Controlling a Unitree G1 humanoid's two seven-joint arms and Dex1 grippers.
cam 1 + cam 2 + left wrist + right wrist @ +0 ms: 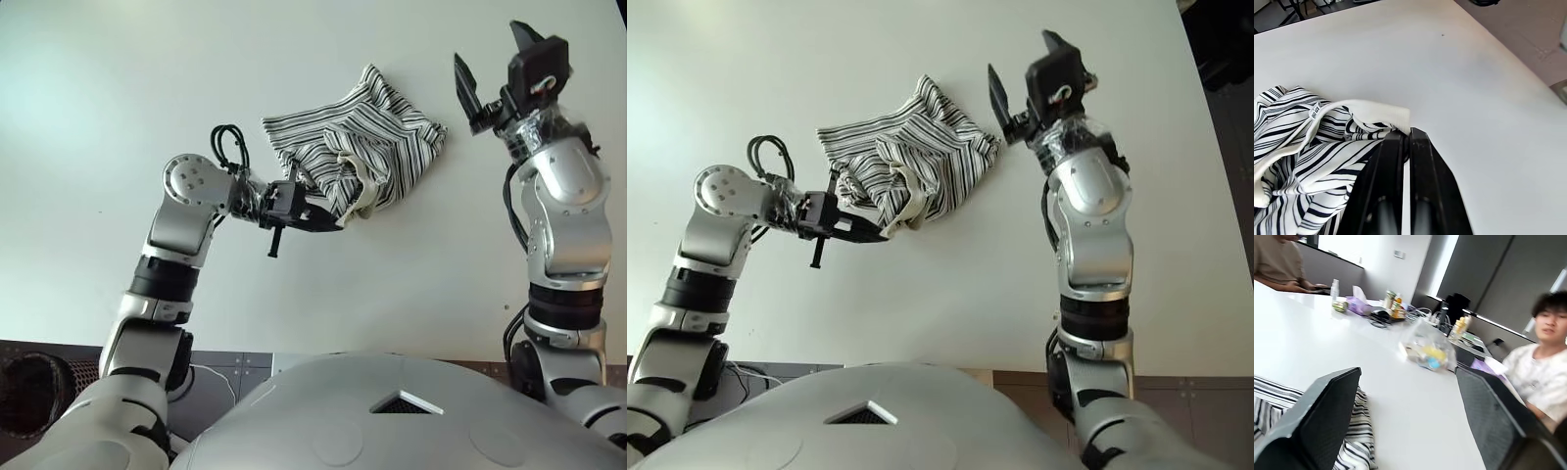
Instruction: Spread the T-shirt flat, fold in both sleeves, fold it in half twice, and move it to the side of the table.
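Observation:
A black-and-white striped T-shirt lies crumpled in a heap on the white table, its cream collar turned up at the near side. My left gripper lies low at the heap's near edge, shut on the collar; the left wrist view shows the pinch. My right gripper is raised above the table just right of the shirt, open, with nothing between its fingers.
Bare white tabletop surrounds the shirt on all sides. In the right wrist view, the table's far end carries bottles, a tissue pack and a clear bag of small items. The table's near edge runs just in front of me.

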